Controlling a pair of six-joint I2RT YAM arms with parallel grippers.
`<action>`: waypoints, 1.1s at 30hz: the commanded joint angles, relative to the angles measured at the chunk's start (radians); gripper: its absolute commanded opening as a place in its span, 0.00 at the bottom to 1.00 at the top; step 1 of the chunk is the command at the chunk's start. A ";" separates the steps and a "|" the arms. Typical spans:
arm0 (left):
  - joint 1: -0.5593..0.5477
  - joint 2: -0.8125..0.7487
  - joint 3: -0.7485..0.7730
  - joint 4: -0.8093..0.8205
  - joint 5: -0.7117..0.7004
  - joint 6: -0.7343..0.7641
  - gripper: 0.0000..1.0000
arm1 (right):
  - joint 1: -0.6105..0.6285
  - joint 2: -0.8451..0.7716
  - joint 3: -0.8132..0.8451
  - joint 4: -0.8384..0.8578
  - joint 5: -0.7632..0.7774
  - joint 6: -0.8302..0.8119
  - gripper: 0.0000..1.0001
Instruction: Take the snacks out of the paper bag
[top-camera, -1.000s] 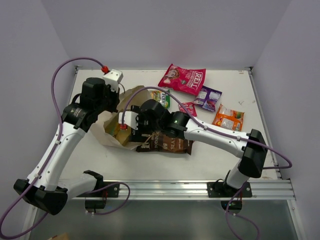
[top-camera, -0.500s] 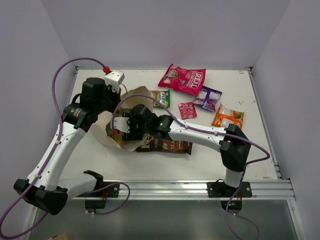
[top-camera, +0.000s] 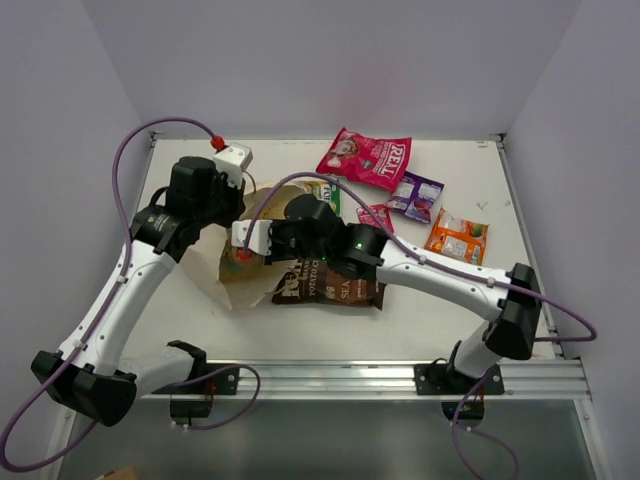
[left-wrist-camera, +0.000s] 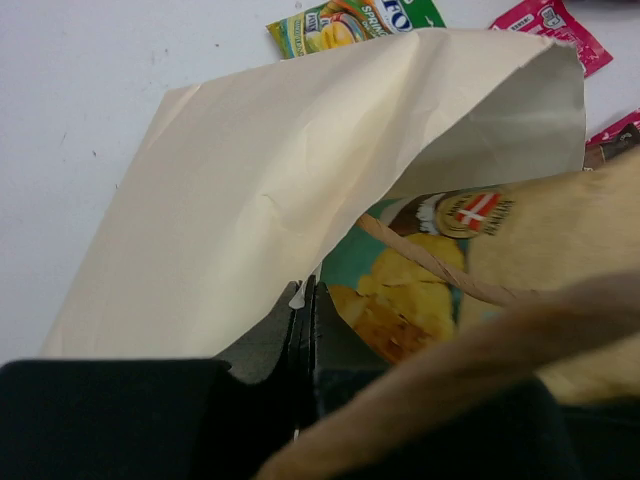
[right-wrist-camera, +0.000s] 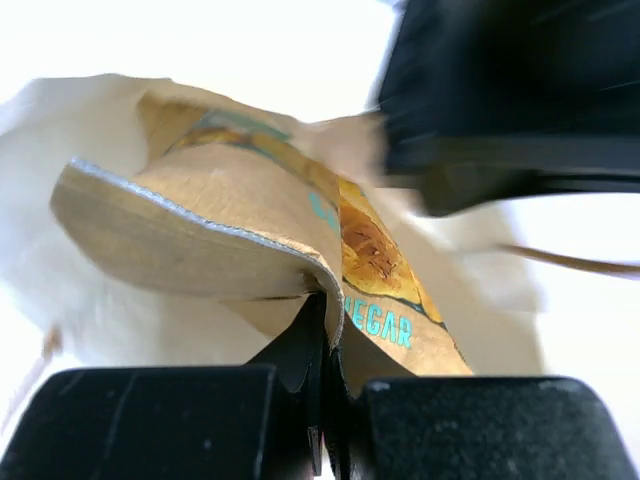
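On my left, the left gripper (left-wrist-camera: 303, 300) is clamped on the lip of the paper bag (left-wrist-camera: 250, 190), which lies on its side on the left half of the table (top-camera: 470, 310). At the bag's mouth, under the raised flap, my right gripper (right-wrist-camera: 322, 335) pinches the crimped edge of the tan-yellow bag (right-wrist-camera: 200, 220). Just right of that, the dark brown chip bag (top-camera: 335, 290) lies flat, with the red-pink bag (top-camera: 366, 158), purple packet (top-camera: 417, 195) and orange packet (top-camera: 458, 236) farther right.

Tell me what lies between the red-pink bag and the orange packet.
The purple packet lies between them, seen in the top external view.
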 joint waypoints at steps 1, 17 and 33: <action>-0.003 -0.003 -0.009 0.015 -0.015 0.011 0.00 | 0.029 -0.150 0.064 0.109 0.024 -0.039 0.00; 0.000 0.077 -0.012 0.019 -0.213 -0.057 0.00 | -0.050 -0.532 0.084 0.124 0.352 -0.033 0.00; 0.009 0.059 0.032 0.025 -0.207 -0.106 0.00 | -0.761 -0.169 0.136 0.187 0.618 0.280 0.00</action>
